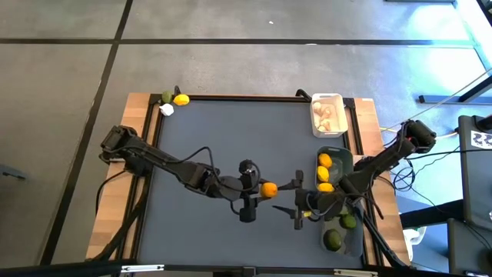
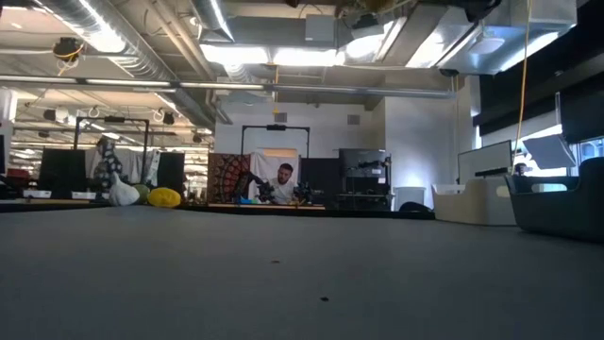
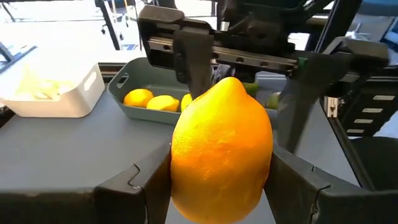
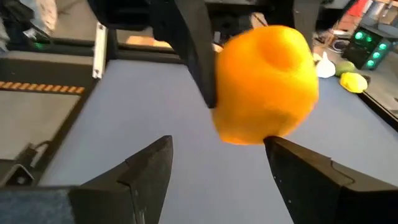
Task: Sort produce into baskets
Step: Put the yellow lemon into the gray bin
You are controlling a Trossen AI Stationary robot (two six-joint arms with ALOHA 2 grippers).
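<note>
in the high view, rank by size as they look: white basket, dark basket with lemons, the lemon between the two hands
1. dark basket, largest, though the right arm covers part of it
2. white basket
3. lemon, smallest by far

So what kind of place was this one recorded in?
Most likely a robotics lab or open workshop floor. The low view shows exposed ceiling ducts, a person seated at a bench with equipment far behind, and dark racks. The high view shows the wood-edged work table on a bare concrete floor.
</note>
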